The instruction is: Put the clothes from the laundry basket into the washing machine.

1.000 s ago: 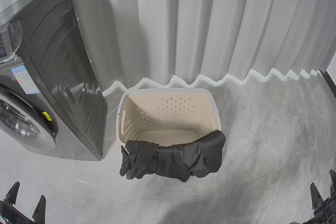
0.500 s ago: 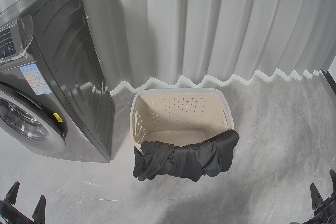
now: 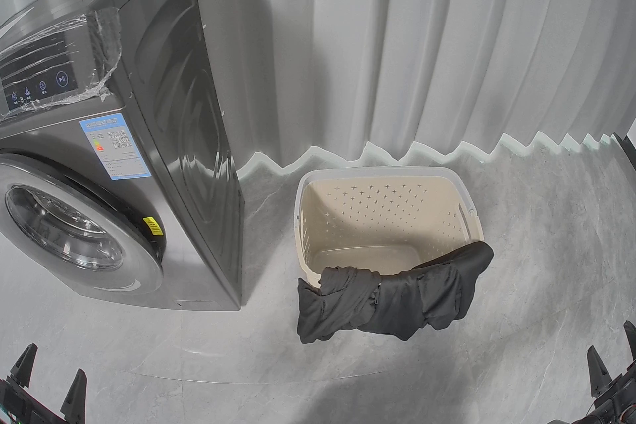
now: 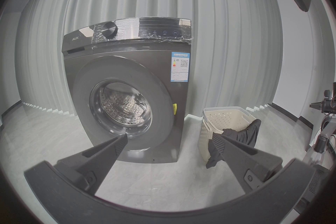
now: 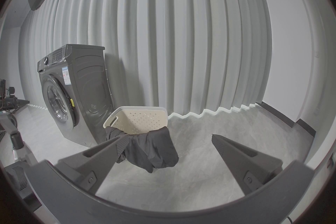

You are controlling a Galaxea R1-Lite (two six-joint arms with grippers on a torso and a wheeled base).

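Garment [image 3: 391, 303] draped over laundry basket [image 3: 384, 171] rim, frame centre, likely for easy pickup; left gripper [image 3: 53, 366], right gripper [image 3: 611, 342] released, empty, lower corners.

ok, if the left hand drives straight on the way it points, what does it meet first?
The left hand would likely meet the washing machine front, near the door rim; only floor before it, depth unclear.
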